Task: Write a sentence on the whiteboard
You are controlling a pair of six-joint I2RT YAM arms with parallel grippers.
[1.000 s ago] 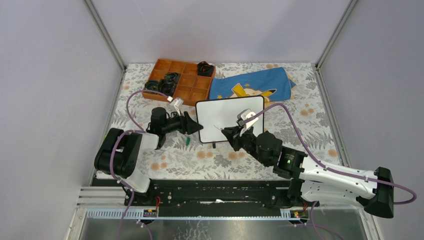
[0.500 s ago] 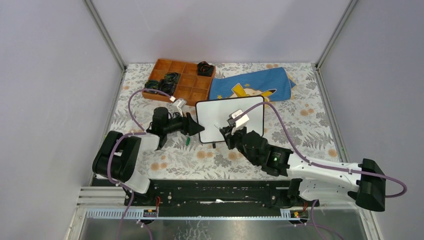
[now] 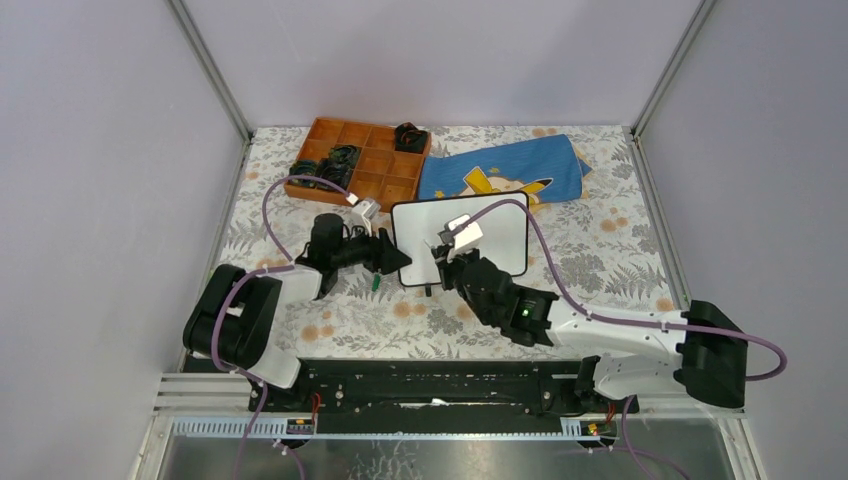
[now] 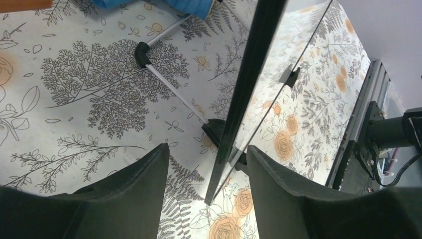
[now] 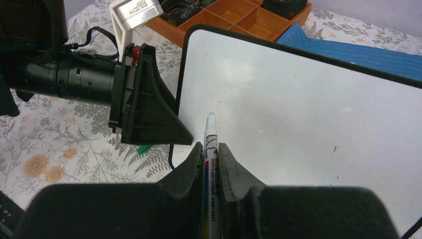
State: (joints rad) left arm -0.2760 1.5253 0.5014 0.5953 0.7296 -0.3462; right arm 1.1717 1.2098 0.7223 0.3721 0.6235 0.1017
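While the right hand [image 5: 211,149], pinching the marker [image 5: 210,132], is shifting left to begin writing on the blank whiteboard [image 5: 298,114], the left hand [image 4: 206,149] is straddling its edge, unclamped.

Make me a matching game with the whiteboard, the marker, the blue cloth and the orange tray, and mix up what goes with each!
Things:
1. whiteboard
2. marker
3. blue cloth
4. orange tray

Matches:
A. pinched in the right gripper
B. has a yellow picture on it
C. has black bits in some compartments
D. no words on it

Pairs: 1-D, 2-A, 3-B, 4-C
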